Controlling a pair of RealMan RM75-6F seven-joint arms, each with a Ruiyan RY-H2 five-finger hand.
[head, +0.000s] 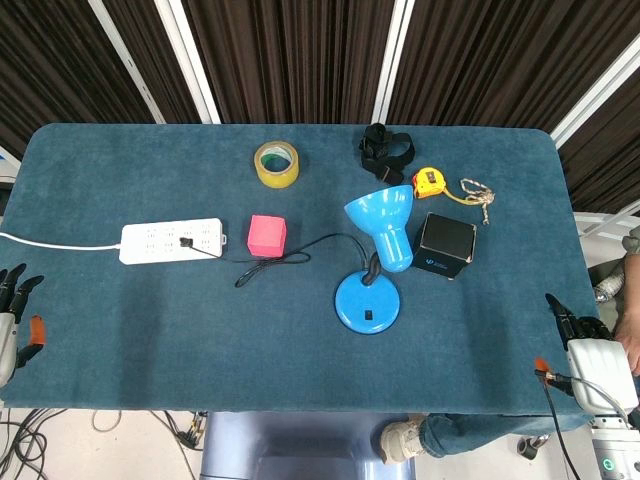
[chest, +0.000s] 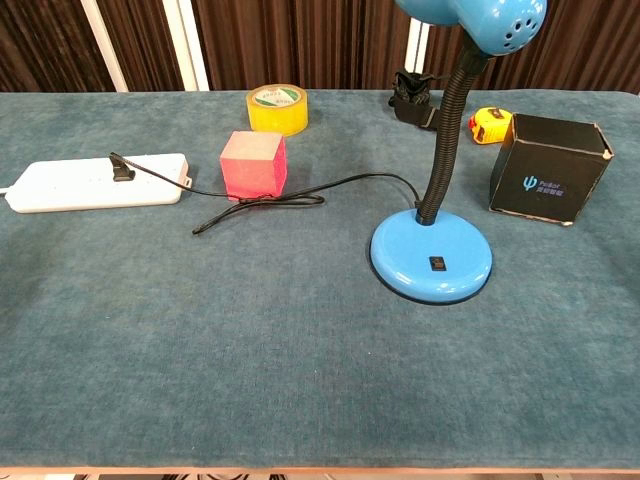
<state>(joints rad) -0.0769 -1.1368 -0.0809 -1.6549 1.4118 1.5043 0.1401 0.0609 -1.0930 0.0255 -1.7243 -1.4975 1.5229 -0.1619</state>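
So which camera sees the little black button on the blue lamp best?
The chest view: the blue lamp stands close there, and its button faces the camera on the base. The head view shows the button too, from above, but smaller.

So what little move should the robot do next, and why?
Probably the right robot hand should reach forward and inward over the blue cloth-covered table toward the round base of the blue gooseneck desk lamp. Both hands sit at the near table edge holding nothing, the left robot hand far from everything, and the lamp, plugged into the white power strip, is nearer the right one.
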